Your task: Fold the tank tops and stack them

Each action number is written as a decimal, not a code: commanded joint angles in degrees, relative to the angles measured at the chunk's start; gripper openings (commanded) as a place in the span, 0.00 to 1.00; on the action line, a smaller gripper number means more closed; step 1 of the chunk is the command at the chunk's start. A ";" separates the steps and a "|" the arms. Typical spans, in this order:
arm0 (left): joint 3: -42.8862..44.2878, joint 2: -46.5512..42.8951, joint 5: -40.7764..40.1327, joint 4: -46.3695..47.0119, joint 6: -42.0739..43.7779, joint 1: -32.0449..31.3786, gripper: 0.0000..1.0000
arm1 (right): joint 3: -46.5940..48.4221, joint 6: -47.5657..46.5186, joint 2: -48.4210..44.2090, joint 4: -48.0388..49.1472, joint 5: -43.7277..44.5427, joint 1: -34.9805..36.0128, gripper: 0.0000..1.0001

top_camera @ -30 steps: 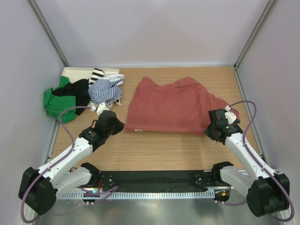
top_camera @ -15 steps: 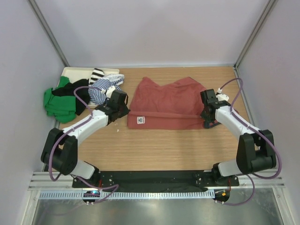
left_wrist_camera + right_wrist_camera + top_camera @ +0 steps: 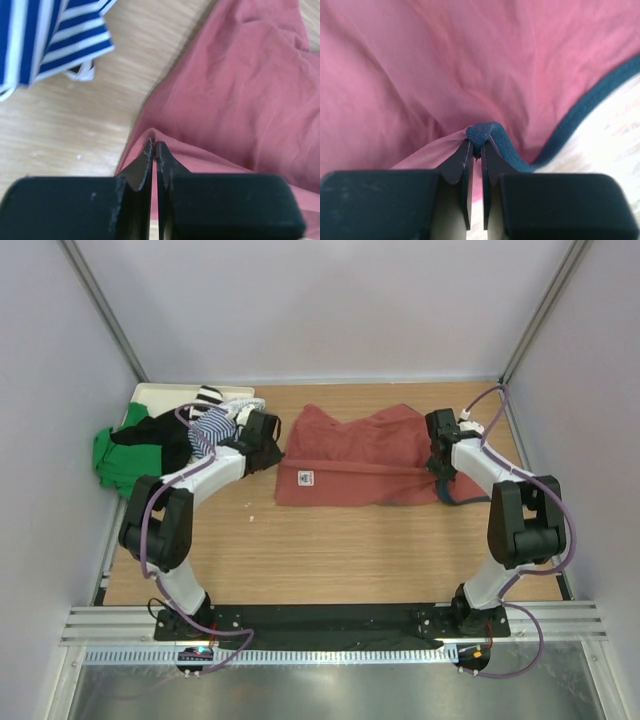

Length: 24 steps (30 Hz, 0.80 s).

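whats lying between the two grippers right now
The red tank top spans the whole stretch. The left gripper and right gripper each pinch one edge. The top view shows it best.

Overhead; wrists close on red top [image 3: 360, 452]

The wooden table [image 3: 330, 550] carries a red top [image 3: 350, 455] spread across its far middle. The top's near edge is folded over, so a white label [image 3: 304, 478] shows at the left and a dark strap [image 3: 455, 498] loops out at the right. A white tray [image 3: 160, 392] sits in the far left corner. A heap overlaps the tray's near side: a green garment [image 3: 115, 460], a black garment [image 3: 160, 435] and a blue-and-white striped top [image 3: 212, 428].
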 commanded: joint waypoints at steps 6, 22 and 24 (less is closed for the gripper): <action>11.05 6.26 1.35 -2.40 5.12 1.68 0.34 | 5.34 -1.71 2.69 4.27 -1.22 -4.73 0.37; -12.74 -14.90 12.25 1.81 2.58 0.28 0.65 | -16.08 -2.68 -22.08 5.31 -5.08 -5.17 0.66; -16.00 -17.19 13.13 3.22 2.05 0.02 0.63 | -18.21 -2.50 -24.73 6.55 -7.36 -5.26 0.64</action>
